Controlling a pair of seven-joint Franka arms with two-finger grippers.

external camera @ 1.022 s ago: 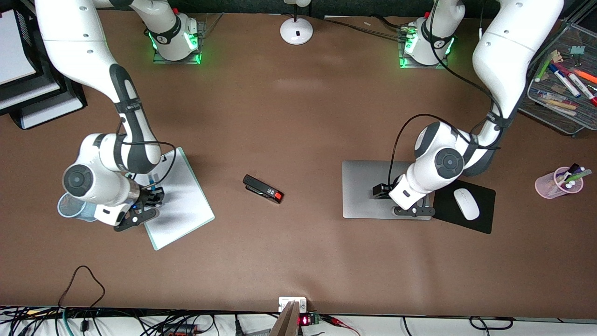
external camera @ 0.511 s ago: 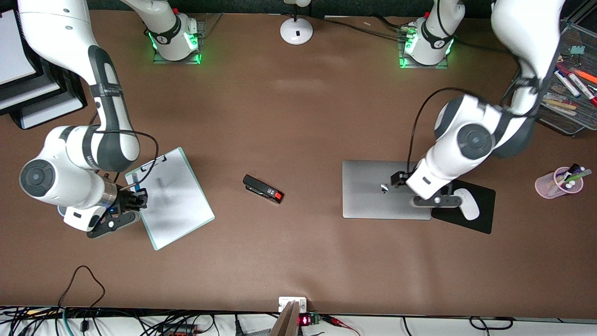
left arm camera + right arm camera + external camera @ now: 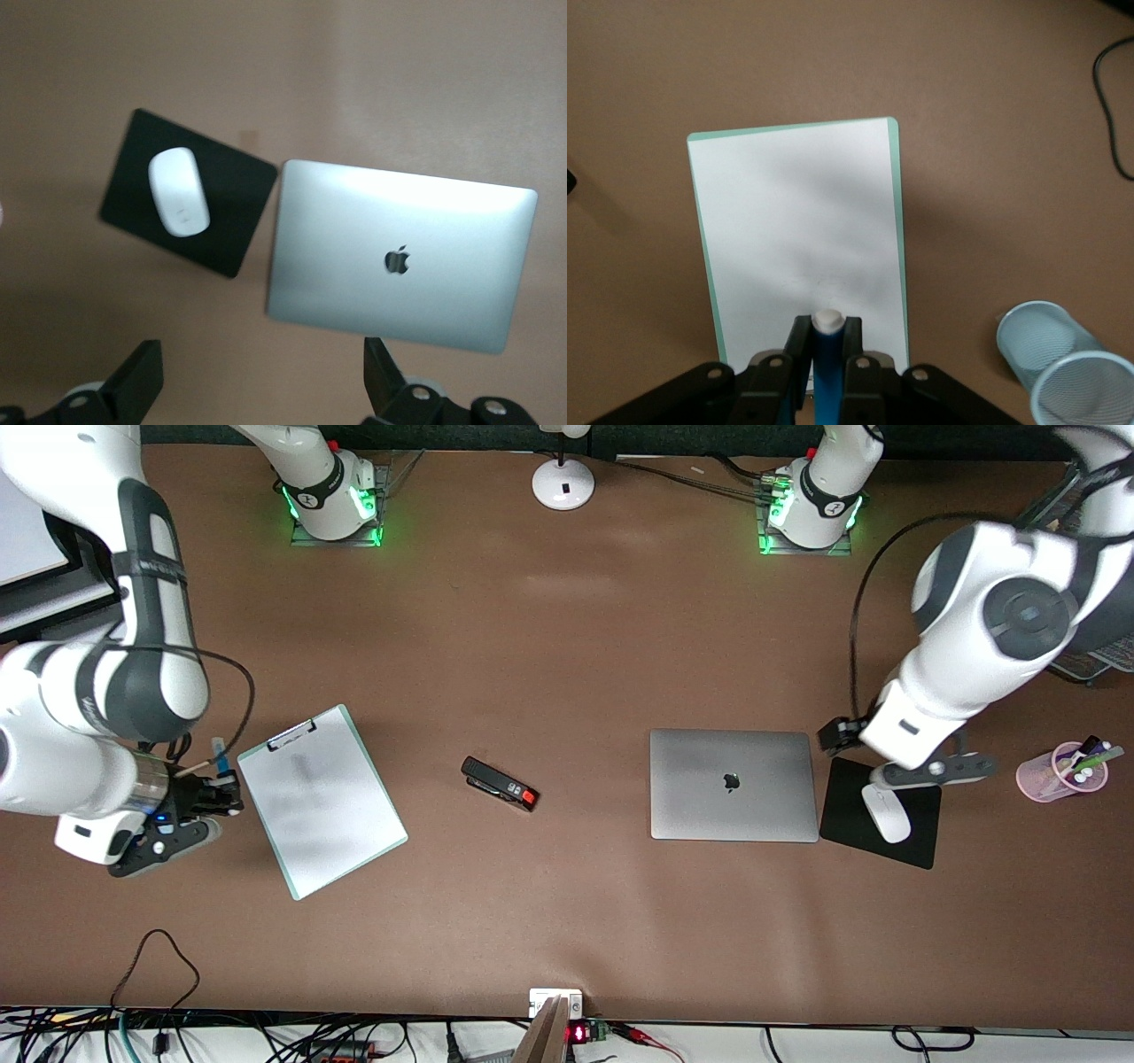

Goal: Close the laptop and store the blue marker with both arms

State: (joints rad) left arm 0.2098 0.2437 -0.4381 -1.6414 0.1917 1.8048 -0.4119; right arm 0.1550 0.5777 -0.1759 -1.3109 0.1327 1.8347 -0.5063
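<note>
The laptop (image 3: pixel 732 784) lies closed and flat on the table, its silver lid and dark apple logo up; it also shows in the left wrist view (image 3: pixel 400 257). My left gripper (image 3: pixel 926 772) is open and empty, up over the black mouse pad (image 3: pixel 912 841) beside the laptop; its fingers (image 3: pixel 137 388) stand wide apart. My right gripper (image 3: pixel 215 793) is shut on the blue marker (image 3: pixel 219 760), over bare table just off the clipboard's edge. The marker (image 3: pixel 827 359) stands between the jaws with its white end showing.
A green-edged clipboard (image 3: pixel 321 802) with white paper lies beside my right gripper. A light blue mesh cup (image 3: pixel 1063 363) stands near it. A black stapler (image 3: pixel 500 783) lies mid-table. A white mouse (image 3: pixel 886 815) is on the pad. A pink pen cup (image 3: pixel 1067 772) stands at the left arm's end.
My left gripper has risen off the closed laptop and moved over the mouse pad. My right gripper has carried the blue marker off the clipboard toward the right arm's end.
</note>
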